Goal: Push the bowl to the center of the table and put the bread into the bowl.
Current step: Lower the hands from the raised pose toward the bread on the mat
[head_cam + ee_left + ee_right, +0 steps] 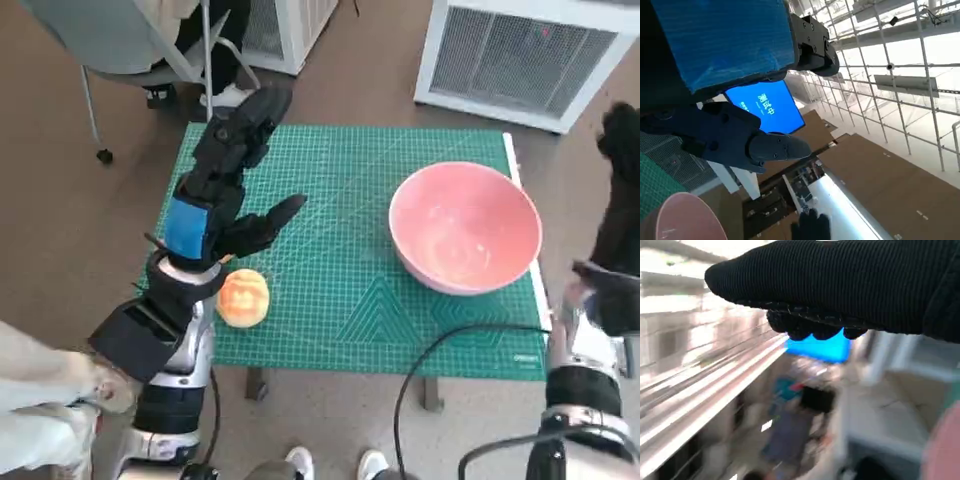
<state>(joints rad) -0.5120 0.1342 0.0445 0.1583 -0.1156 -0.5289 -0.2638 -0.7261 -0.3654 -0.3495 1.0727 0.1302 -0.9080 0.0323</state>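
The pink bowl stands empty on the right part of the green mat, close to the table's right edge. A round orange bread lies near the mat's front left corner. My left hand hangs raised over the left side of the mat, above and behind the bread, fingers apart and holding nothing. My right hand is lifted beside the table's right edge, just right of the bowl, with nothing in it. The bowl's rim shows in the left wrist view, and a blurred pink edge in the right wrist view.
A white radiator-like unit stands behind the table on the right. A chair with a seated person's legs is at the back left. A person's shoes are at the table's front edge. A black cable crosses the front right.
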